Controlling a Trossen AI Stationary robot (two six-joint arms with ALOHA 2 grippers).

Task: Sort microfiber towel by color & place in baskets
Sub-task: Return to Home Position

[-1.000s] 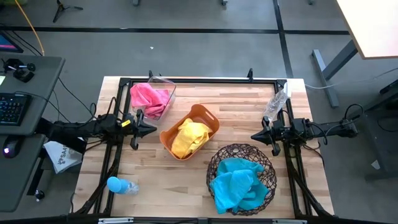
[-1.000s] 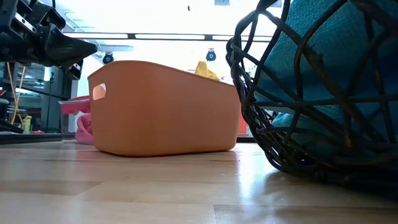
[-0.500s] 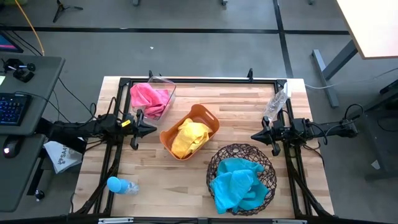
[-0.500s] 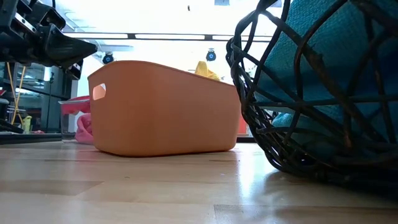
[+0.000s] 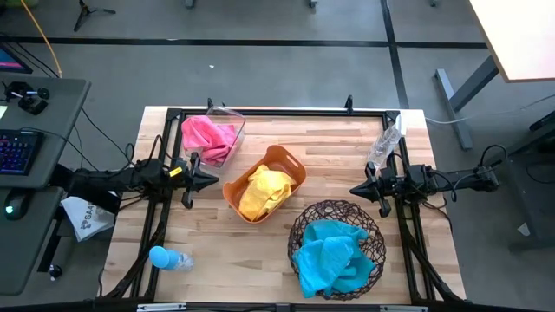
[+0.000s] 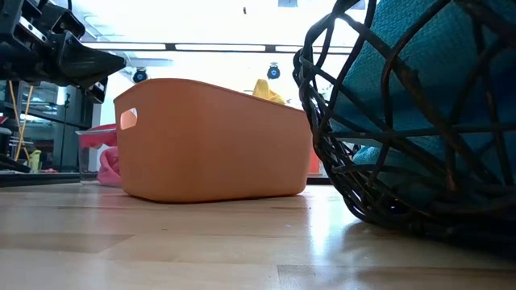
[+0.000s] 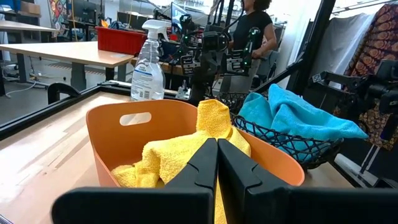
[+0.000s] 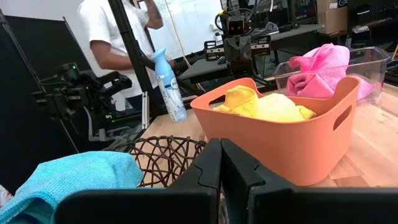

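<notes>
Pink towels (image 5: pixel 206 133) lie in the clear bin (image 5: pixel 231 121) at the far left. Yellow towels (image 5: pixel 264 191) fill the orange tub (image 5: pixel 290 165) at the table's middle. Sky-blue towels (image 5: pixel 329 257) sit in the dark wire basket (image 5: pixel 371 227) near the front right, one hanging over its near rim. My left gripper (image 5: pixel 213 180) hovers at the left edge, shut, pointing at the tub. My right gripper (image 5: pixel 354 189) hovers at the right edge, shut, empty. In the left wrist view the shut gripper (image 7: pixel 217 149) faces the yellow towels (image 7: pixel 180 152).
A clear spray bottle (image 5: pixel 383 146) stands at the far right corner. A bottle with a blue cap (image 5: pixel 167 258) stands at the near left. A black frame (image 5: pixel 277 111) runs round the table. A person (image 8: pixel 112 37) stands beyond the table. Bare wood lies between the containers.
</notes>
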